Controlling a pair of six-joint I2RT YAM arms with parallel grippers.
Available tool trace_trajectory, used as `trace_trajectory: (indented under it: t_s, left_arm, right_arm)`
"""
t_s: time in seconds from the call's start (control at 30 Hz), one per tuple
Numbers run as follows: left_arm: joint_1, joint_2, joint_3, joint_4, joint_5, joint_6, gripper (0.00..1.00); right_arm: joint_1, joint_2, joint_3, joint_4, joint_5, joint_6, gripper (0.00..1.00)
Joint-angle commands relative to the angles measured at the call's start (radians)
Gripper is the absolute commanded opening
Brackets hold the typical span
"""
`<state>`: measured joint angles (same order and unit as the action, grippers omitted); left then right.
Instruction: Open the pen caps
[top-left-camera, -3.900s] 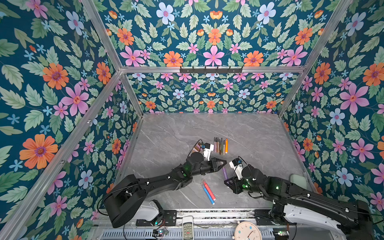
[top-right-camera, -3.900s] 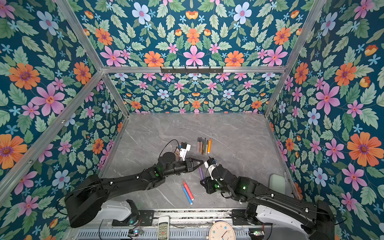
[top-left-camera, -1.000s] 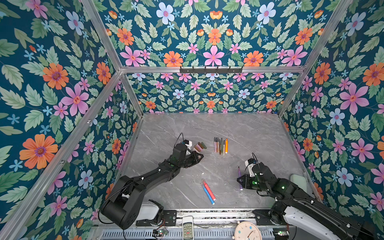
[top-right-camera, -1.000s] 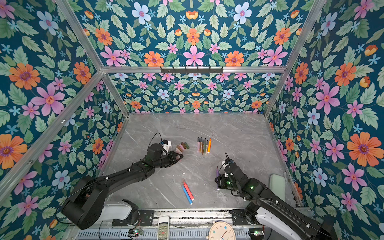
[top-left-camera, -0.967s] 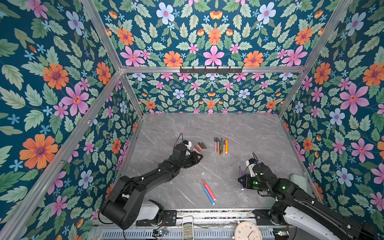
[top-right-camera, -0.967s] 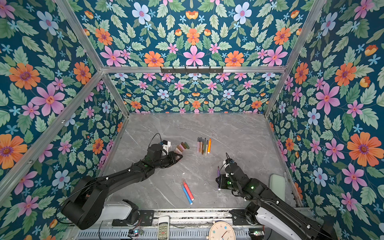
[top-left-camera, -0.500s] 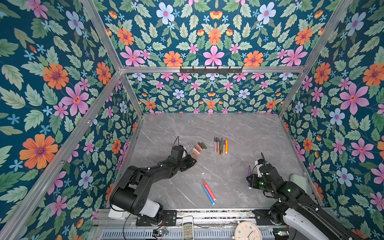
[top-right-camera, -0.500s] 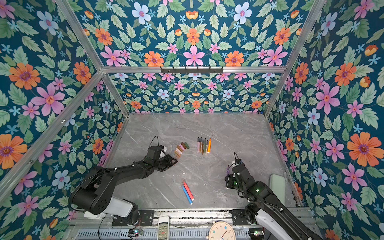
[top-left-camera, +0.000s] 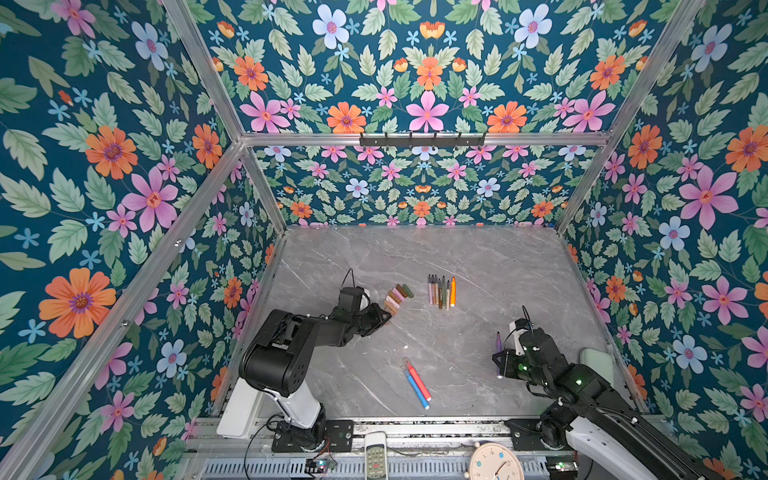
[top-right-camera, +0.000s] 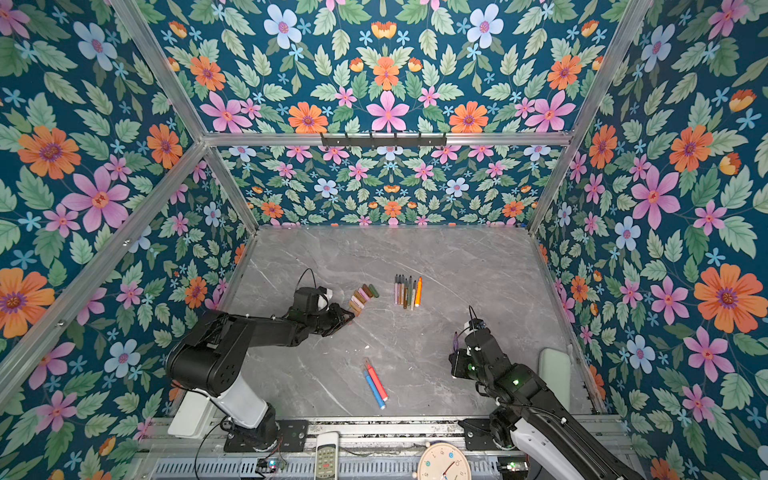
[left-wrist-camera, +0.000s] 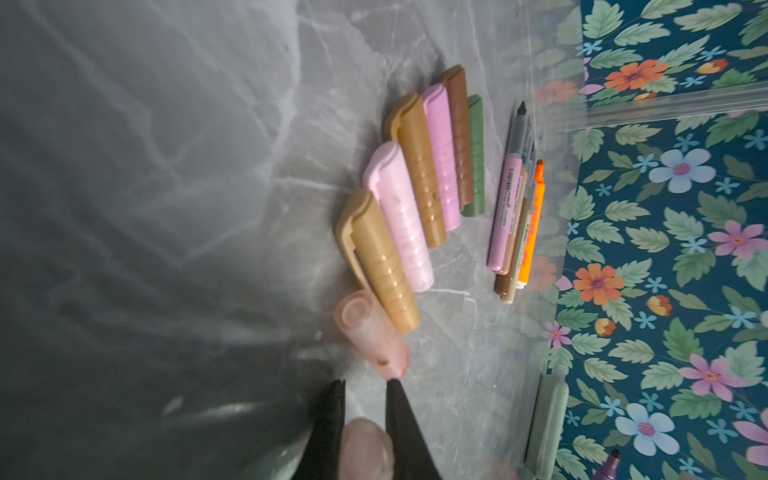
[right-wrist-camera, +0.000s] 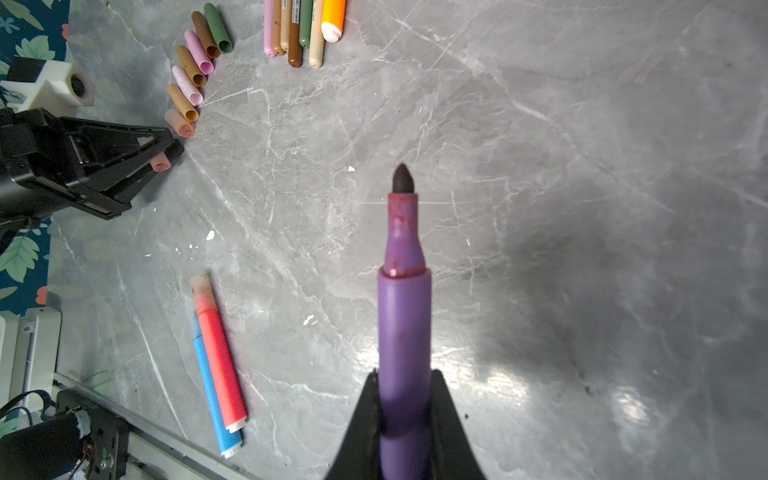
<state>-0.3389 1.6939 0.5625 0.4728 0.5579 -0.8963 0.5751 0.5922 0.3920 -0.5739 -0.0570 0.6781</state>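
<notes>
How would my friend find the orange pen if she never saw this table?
On the grey marble table, near its middle, a tight row of uncapped pens lies side by side. In both top views the orange pen ends that row on the right. It alone is bright orange; its neighbours are dull pink, brown, beige and olive.

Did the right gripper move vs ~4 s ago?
Yes. In a top view the right gripper, shut on the purple pen, has pulled back to the right, farther from the red pen, which lies where it did.
</notes>
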Motion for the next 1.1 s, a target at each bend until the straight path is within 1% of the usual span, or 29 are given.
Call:
trace_trajectory:
  t_s: [0.0,0.1,0.13,0.2,0.33,0.47,0.5,0.7,0.87,0.97,1.07]
  left_arm:
    - [0.006,0.024,-0.015,0.098,0.032,-0.063,0.00]
    - [0.008,0.027,-0.030,0.140,0.028,-0.089,0.01]
    - [0.008,0.024,-0.035,0.145,0.021,-0.093,0.04]
    - [0.008,0.014,-0.042,0.143,0.010,-0.096,0.14]
    - [0.010,-0.006,-0.053,0.132,-0.010,-0.098,0.26]
    - [0.009,-0.026,-0.061,0.124,-0.019,-0.102,0.32]
    - [0.009,-0.030,-0.061,0.122,-0.020,-0.102,0.35]
    - [0.009,-0.053,-0.070,0.117,-0.027,-0.107,0.37]
    - [0.010,-0.110,-0.091,0.108,-0.045,-0.116,0.36]
    - [0.009,-0.189,-0.107,0.073,-0.063,-0.094,0.36]
    - [0.009,-0.308,-0.115,-0.014,-0.108,-0.022,0.36]
  right_arm:
    - [0.001,-0.005,-0.001,0.005,0.009,-0.003,0.00]
    - [0.001,-0.014,-0.004,0.006,0.004,-0.003,0.00]
    - [0.000,-0.014,-0.006,0.006,0.003,-0.003,0.00]
    - [0.000,-0.013,-0.005,0.006,0.002,-0.003,0.00]
    - [0.001,-0.012,-0.004,0.007,0.000,-0.002,0.00]
    - [0.000,-0.013,-0.006,0.007,-0.006,-0.002,0.00]
    - [0.001,-0.013,-0.006,0.009,-0.007,-0.002,0.00]
    - [0.001,-0.014,-0.008,0.012,-0.016,-0.005,0.00]
    - [0.001,-0.005,-0.008,0.018,-0.018,-0.011,0.00]
    - [0.001,0.007,-0.005,0.022,-0.014,-0.016,0.00]
    - [0.001,0.018,-0.005,0.028,-0.020,-0.021,0.00]
